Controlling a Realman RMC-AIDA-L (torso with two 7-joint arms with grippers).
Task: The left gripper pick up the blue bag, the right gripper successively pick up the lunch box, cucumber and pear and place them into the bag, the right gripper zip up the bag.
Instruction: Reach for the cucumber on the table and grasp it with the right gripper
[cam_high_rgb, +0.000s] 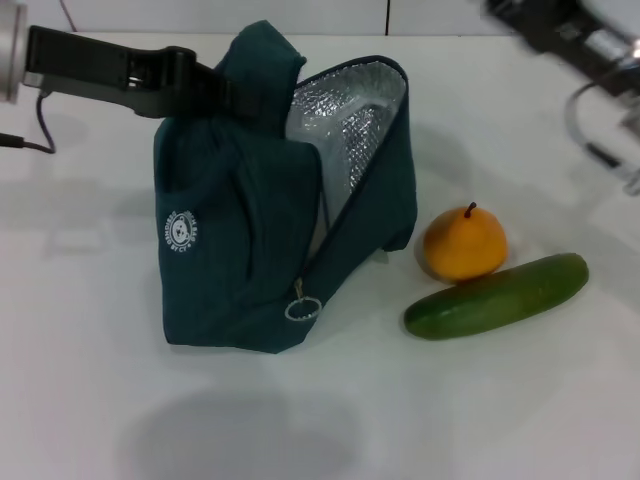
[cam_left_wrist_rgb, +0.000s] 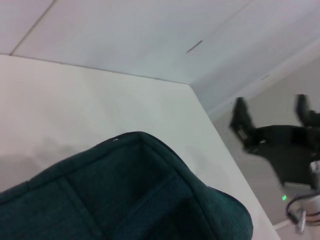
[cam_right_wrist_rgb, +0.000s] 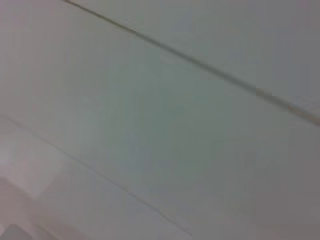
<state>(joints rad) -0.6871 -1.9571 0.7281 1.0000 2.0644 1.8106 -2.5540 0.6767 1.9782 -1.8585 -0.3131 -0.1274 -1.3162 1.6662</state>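
The blue bag (cam_high_rgb: 240, 250) stands on the white table with its mouth open, showing the silver lining (cam_high_rgb: 345, 130). Its ring zipper pull (cam_high_rgb: 302, 309) hangs low at the front. My left gripper (cam_high_rgb: 205, 88) reaches in from the left and is shut on the bag's top fabric; the left wrist view shows that blue bag (cam_left_wrist_rgb: 125, 195) close up. The pear (cam_high_rgb: 463, 243) and the cucumber (cam_high_rgb: 497, 296) lie right of the bag. My right gripper (cam_left_wrist_rgb: 271, 102) is high off the table's right side, its fingers spread and empty. The lunch box is out of view.
The right arm (cam_high_rgb: 580, 40) crosses the head view's top right corner, well above the fruit. A bare white table (cam_high_rgb: 330, 420) spreads in front of the bag. The right wrist view shows only a pale surface with seams.
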